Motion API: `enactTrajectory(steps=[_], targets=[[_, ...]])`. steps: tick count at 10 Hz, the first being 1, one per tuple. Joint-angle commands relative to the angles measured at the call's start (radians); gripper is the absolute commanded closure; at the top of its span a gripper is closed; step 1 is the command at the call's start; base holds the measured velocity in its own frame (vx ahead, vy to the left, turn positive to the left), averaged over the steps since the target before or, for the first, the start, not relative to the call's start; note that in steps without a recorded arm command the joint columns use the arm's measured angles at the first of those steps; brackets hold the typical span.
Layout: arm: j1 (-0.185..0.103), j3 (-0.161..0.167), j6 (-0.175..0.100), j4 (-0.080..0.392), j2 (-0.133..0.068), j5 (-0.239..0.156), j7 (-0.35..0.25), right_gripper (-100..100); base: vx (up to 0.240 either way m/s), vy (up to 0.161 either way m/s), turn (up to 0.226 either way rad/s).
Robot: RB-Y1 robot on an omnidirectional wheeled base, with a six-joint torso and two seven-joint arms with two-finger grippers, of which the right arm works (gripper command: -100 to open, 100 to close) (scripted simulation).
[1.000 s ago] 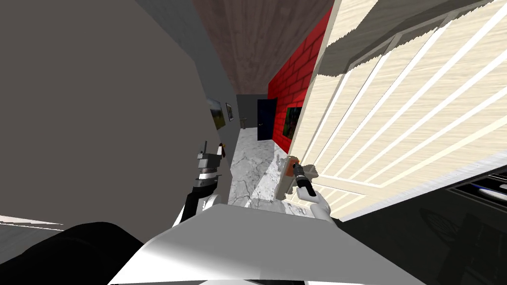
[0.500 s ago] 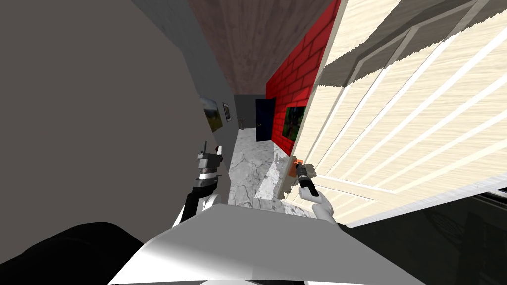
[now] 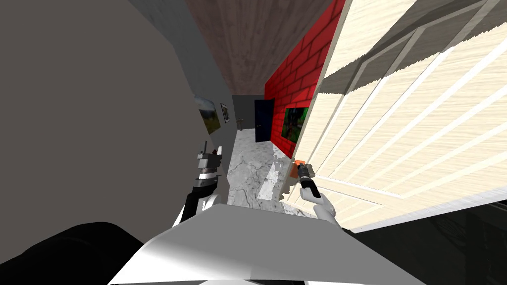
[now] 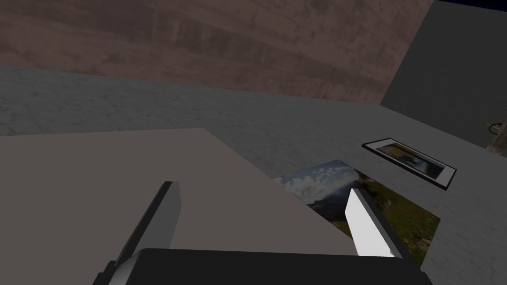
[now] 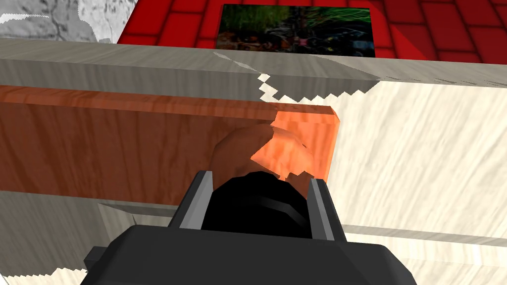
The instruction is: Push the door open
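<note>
The pale wooden panelled door (image 3: 396, 123) stands ajar on my right, its free edge toward the hallway. An orange wooden plate (image 5: 124, 148) sits near that edge and carries an orange knob base with a black handle (image 5: 257, 208). My right gripper (image 5: 257, 178) is shut on this black handle, a finger pressing each side; in the head view the right gripper (image 3: 303, 173) is at the door's edge. My left gripper (image 3: 210, 148) is raised beside the grey wall. In its wrist view the left gripper (image 4: 262, 190) is open with nothing between the fingers.
A grey wall (image 3: 99, 99) runs close along my left, with framed pictures (image 3: 208, 114). A marble-floored hallway (image 3: 252, 163) leads ahead to a dark door (image 3: 264, 120). A red brick wall (image 3: 292, 94) with a picture lies beyond the door's edge.
The door has swung further away to the right, and the gap to the hallway has widened. My right gripper has followed with the handle. The left arm has not moved.
</note>
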Motion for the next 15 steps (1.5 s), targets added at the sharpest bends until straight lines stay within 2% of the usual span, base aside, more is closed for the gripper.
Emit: enactTrajectory(steps=[1, 15], targets=[[-0.001, -0.015, -0.001, -0.008, -0.006, -0.003, 0.003, 100, 0.170, 0.018, -0.025], [0.006, -0.180, -0.007, 0.022, -0.029, -0.033, 0.046, 100, 0.199, 0.036, -0.057]])
